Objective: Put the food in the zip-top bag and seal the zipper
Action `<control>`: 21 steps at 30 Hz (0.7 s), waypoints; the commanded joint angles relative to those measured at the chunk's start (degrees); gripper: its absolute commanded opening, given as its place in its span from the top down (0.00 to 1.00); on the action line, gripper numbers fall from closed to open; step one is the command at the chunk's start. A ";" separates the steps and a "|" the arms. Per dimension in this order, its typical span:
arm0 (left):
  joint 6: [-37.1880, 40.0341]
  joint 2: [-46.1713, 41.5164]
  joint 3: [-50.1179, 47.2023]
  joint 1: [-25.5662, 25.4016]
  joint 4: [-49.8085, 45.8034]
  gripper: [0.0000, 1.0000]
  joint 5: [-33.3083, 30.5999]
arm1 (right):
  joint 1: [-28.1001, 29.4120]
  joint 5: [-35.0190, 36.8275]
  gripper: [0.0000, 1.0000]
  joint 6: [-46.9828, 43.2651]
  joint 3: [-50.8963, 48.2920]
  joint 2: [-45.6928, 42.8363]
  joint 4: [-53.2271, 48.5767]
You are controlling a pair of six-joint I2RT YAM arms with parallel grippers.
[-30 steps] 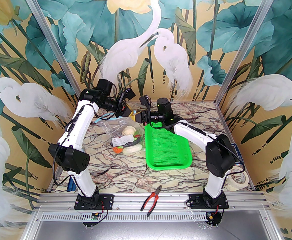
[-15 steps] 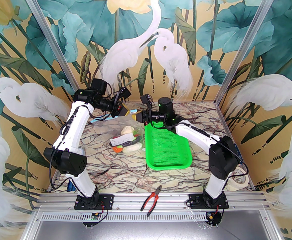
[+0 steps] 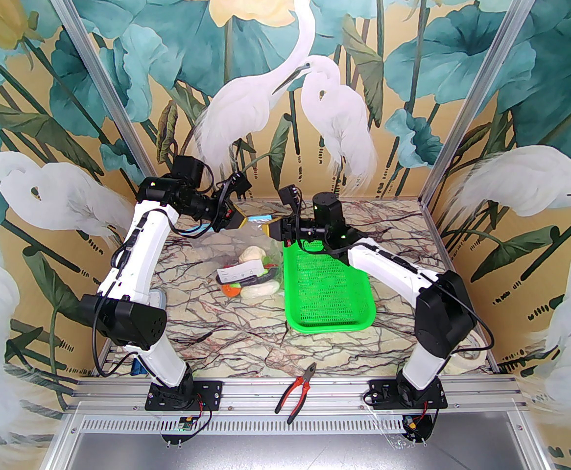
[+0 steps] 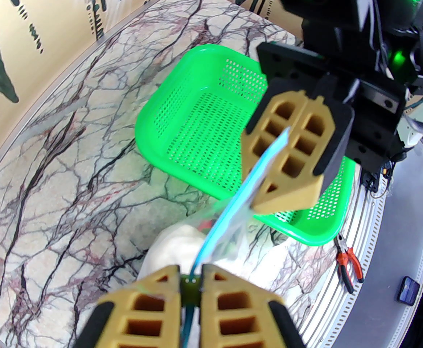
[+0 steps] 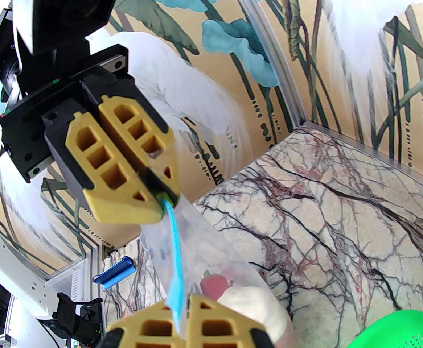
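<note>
Light blue zipper (image 3: 258, 218) runs taut between the tools. The left tool (image 4: 189, 271) and right tool (image 4: 266, 198) are each pinched narrow on one end. The clear zip-top bag (image 3: 239, 247) hangs just left of the green basket (image 3: 329, 287), with the food (image 3: 258, 282) bunched at its bottom. Sealing looks to be in hand, and the next move calls for drawing the tools further apart along the strip. Pliers (image 3: 297, 389) lie nearer than the basket, out of the way.

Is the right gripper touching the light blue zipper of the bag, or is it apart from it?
Touching. In the right wrist view, the zipper runs down between the closed fingers of the right gripper and is pinched there, with no gap.
</note>
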 commanded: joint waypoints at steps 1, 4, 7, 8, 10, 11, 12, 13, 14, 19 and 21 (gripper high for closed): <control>-1.40 -2.02 -0.65 1.55 1.67 0.89 -3.75 | -0.82 2.03 1.00 -1.18 -1.21 -2.76 -1.47; -1.81 -2.17 -0.77 1.89 1.94 0.89 -4.59 | -1.15 2.85 1.00 -0.77 -1.85 -3.27 -1.52; -2.19 -2.19 -1.04 2.23 1.92 0.90 -5.22 | -1.65 3.15 1.00 -0.10 -2.27 -3.61 -1.47; -2.34 -2.17 -1.12 2.38 1.90 0.90 -5.34 | -1.76 3.30 1.00 -0.06 -2.44 -3.83 -1.46; -2.56 -2.22 -1.26 2.66 1.93 0.90 -5.48 | -2.04 3.54 1.00 -0.03 -2.65 -4.21 -1.50; -2.64 -2.39 -1.51 2.84 1.98 0.90 -5.53 | -2.20 3.66 1.00 0.02 -2.89 -4.36 -1.43; -2.65 -2.49 -1.72 2.94 2.09 0.90 -5.59 | -2.34 3.82 1.00 0.05 -3.05 -4.54 -1.49; -2.65 -2.70 -2.06 3.03 2.27 0.90 -5.69 | -2.53 4.04 1.00 0.14 -3.29 -4.67 -1.43; -2.72 -2.85 -2.42 3.11 2.42 0.90 -5.85 | -2.75 4.13 1.00 0.29 -3.43 -4.85 -1.43; -2.74 -3.42 -3.41 3.39 2.91 0.90 -6.05 | -3.50 4.75 1.00 1.16 -4.64 -5.61 -0.65; -2.74 -3.45 -3.49 3.46 2.82 0.90 -6.05 | -3.71 5.02 1.00 1.20 -5.09 -5.92 -0.56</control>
